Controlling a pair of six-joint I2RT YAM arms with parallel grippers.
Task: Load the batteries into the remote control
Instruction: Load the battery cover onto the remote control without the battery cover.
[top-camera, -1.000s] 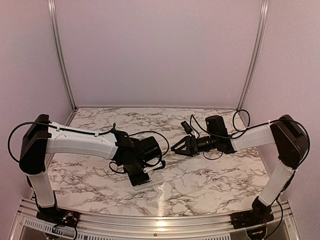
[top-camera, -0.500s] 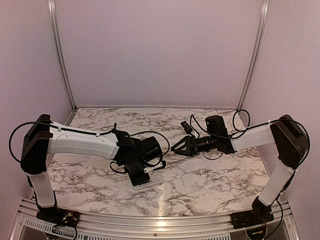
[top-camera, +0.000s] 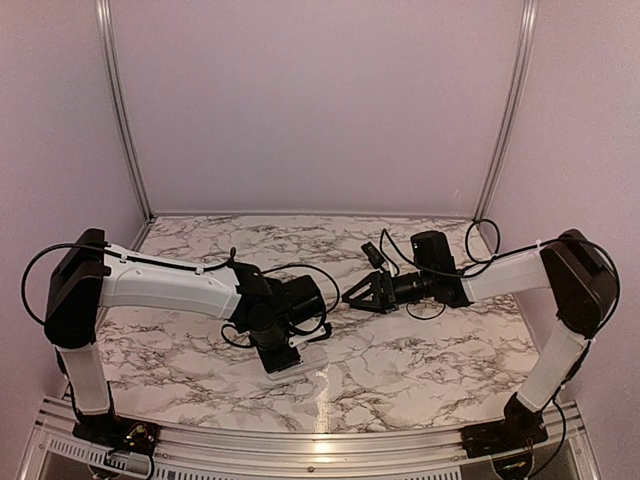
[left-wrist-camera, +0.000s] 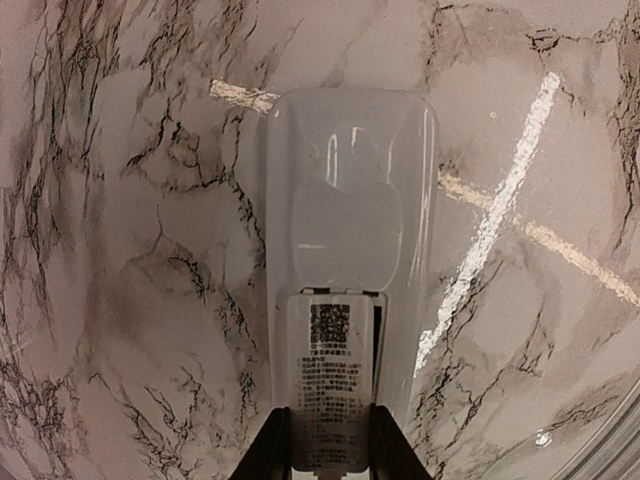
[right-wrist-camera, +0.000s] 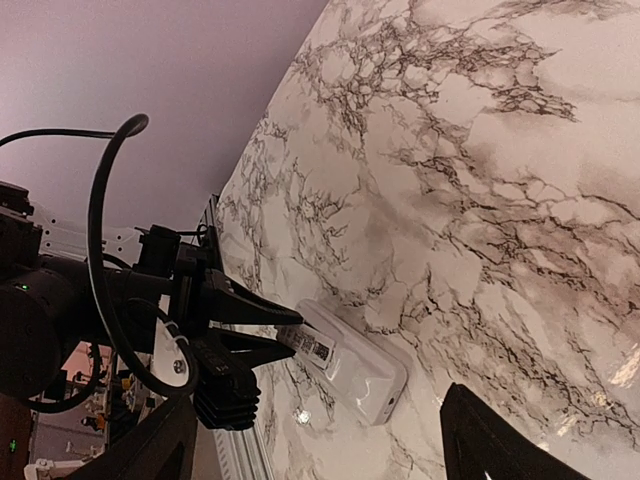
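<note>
The white remote control (left-wrist-camera: 345, 200) lies back side up on the marble table, near the front middle in the top view (top-camera: 305, 357). My left gripper (left-wrist-camera: 328, 428) is shut on its battery cover (left-wrist-camera: 330, 375), a white lid with a QR label, at the remote's near end. A dark gap shows along the cover's right edge. The right wrist view shows the remote (right-wrist-camera: 365, 372) with the left gripper (right-wrist-camera: 255, 318) pinching the cover (right-wrist-camera: 312, 346). My right gripper (top-camera: 352, 295) is open and empty, above the table right of the remote. The batteries are out of view.
The marble table (top-camera: 420, 360) ends at a metal rail (top-camera: 300, 440) along the front. Purple walls with metal posts (top-camera: 120, 110) stand at the back and sides. Black cables (top-camera: 430, 305) hang by both wrists.
My left arm has shifted very slightly. The remote and my right arm have not visibly moved.
</note>
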